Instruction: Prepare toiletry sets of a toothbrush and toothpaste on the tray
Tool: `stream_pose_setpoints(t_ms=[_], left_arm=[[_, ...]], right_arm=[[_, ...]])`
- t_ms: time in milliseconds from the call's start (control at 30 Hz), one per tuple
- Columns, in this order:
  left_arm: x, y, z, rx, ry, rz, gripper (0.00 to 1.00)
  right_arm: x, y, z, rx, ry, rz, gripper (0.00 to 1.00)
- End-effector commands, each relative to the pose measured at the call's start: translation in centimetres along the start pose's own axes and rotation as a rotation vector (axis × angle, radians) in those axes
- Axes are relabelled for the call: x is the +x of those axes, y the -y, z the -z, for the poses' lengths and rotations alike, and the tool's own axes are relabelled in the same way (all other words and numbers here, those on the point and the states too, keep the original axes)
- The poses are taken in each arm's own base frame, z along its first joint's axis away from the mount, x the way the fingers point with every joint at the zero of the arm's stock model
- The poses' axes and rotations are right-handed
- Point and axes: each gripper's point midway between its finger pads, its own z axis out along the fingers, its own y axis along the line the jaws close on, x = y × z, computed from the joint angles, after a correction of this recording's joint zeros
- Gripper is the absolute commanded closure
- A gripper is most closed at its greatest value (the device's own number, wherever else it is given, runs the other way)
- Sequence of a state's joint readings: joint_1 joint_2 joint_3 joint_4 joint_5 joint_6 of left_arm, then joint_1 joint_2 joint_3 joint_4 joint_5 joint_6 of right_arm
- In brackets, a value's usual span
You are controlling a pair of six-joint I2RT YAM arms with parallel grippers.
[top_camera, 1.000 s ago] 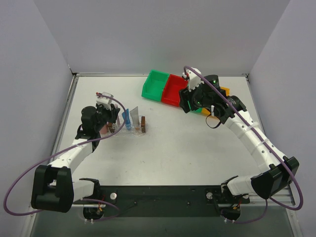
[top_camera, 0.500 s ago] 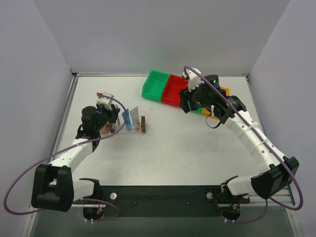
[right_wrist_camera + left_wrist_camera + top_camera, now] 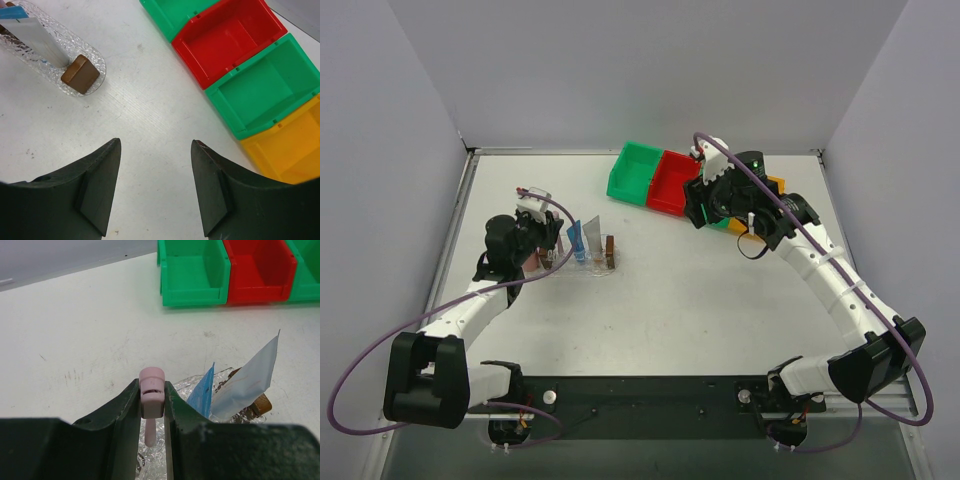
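My left gripper (image 3: 151, 390) is shut on the toothbrush (image 3: 151, 399). Its pink head sits between the fingertips and its thin stem points down over the left end of the clear tray (image 3: 186, 389). A blue toothpaste tube (image 3: 204, 392) and a grey-white tube (image 3: 250, 372) stand in the tray beside a brown block (image 3: 260, 404). In the top view the left gripper (image 3: 542, 240) is at the tray's (image 3: 582, 268) left end. My right gripper (image 3: 156, 142) is open and empty over bare table, with the tray (image 3: 97, 70) to its far left.
A row of bins stands at the back: green (image 3: 633, 172), red (image 3: 672, 183), a second green one (image 3: 265, 90) and yellow (image 3: 295, 145). The right arm hangs over them (image 3: 705, 205). A grey wall runs behind the table.
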State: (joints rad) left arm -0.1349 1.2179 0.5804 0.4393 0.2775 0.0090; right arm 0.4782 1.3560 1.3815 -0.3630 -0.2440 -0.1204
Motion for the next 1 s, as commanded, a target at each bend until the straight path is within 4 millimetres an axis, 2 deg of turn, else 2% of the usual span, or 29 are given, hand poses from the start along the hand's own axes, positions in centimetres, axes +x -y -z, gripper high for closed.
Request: stream_pose_setpoints(t_ms=[0, 233, 800, 967], left_arm=[[-2.0, -0.2, -0.3, 0.003, 0.046, -0.028, 0.66], [-2.2, -0.1, -0.1, 0.007, 0.042, -0.027, 0.55], [-3.1, 0.0, 0.7, 0.002, 0.062, -0.039, 0.52], [-3.5, 0.2, 1.2, 0.007, 0.060, -0.040, 0.41]], right_arm=[[-0.4, 0.1, -0.4, -0.006, 0.016, -0.012, 0.47], [-0.2, 0.2, -0.4, -0.003, 0.015, -0.016, 0.47], [0.0, 0.2, -0.3, -0.003, 0.010, -0.020, 0.47], [0.0, 0.2, -0.5, -0.004, 0.007, -0.022, 0.47]])
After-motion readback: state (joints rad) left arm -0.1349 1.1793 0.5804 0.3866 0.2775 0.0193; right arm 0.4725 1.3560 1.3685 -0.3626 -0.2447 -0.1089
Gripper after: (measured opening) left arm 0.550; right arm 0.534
